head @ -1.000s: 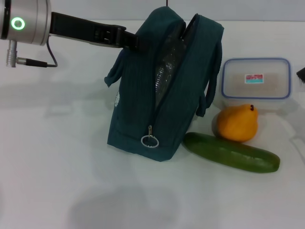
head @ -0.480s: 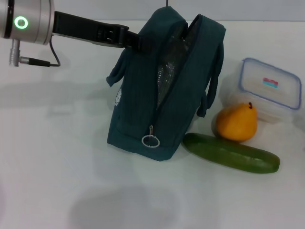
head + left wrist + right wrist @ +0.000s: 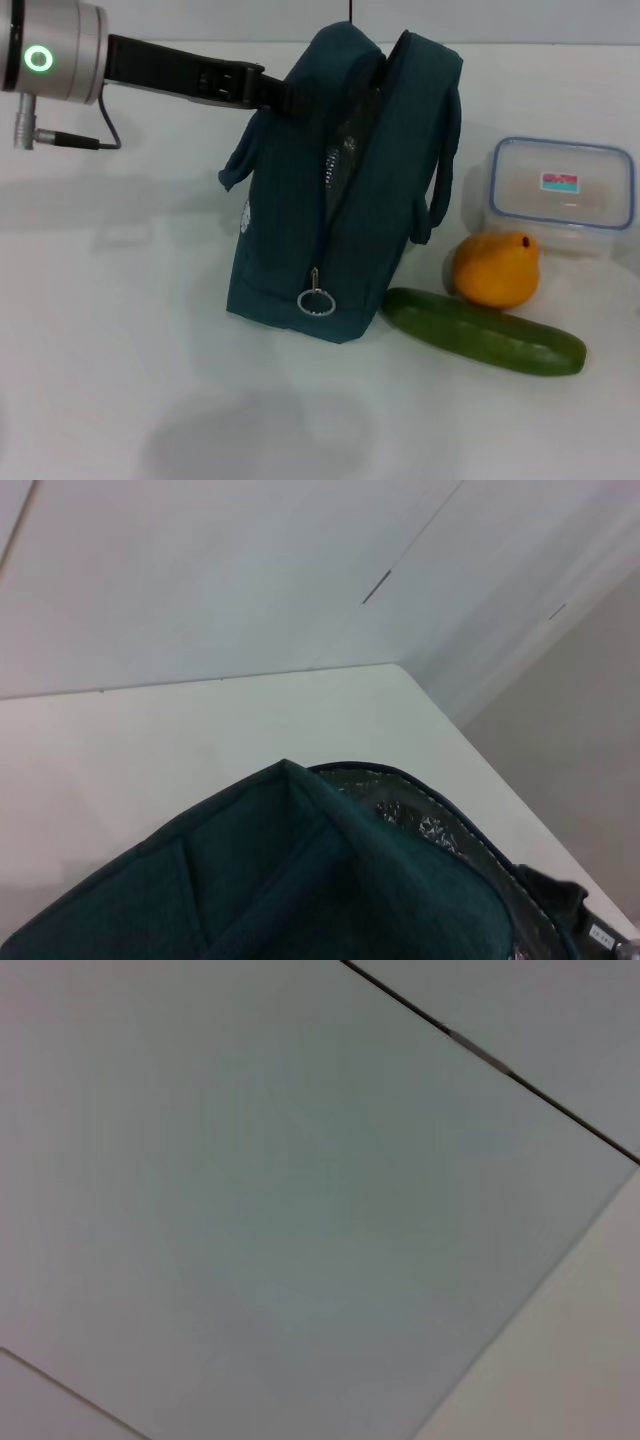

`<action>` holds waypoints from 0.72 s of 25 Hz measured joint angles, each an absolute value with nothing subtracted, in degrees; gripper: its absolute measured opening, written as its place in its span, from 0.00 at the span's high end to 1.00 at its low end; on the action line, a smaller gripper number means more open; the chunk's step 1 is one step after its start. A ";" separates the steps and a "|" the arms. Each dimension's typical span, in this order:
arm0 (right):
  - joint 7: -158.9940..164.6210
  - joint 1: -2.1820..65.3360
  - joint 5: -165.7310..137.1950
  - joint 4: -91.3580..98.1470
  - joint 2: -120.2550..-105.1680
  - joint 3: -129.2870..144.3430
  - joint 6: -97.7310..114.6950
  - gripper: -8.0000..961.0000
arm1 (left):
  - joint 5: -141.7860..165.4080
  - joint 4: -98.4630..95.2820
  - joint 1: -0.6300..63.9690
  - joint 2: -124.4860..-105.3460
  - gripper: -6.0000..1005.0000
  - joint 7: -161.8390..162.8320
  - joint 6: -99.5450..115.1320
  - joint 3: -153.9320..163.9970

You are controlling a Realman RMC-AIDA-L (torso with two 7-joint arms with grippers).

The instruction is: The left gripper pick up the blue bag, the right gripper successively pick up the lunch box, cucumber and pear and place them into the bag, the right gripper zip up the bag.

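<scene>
Left gripper [image 3: 285, 95] pinches bag [image 3: 340, 190] upright, mouth unzipped; right gripper unseen. Next: grab box [image 3: 562, 192], load it.

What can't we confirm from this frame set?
- Left gripper, head view: fingertips hidden against the bag; grip unverifiable.
- Right gripper: in no view; its wrist camera shows only blank wall.
- Bag interior: left wrist view is cut off by the bottom edge.
- Lunch box contents: hidden by the frosted lid.
</scene>
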State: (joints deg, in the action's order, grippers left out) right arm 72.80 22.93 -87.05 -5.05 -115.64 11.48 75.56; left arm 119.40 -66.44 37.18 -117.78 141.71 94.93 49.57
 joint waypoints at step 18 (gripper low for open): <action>72.87 27.68 -87.26 -1.29 -115.57 11.81 70.65 0.96 | 119.37 -66.44 36.91 -118.04 0.93 141.59 95.28 49.57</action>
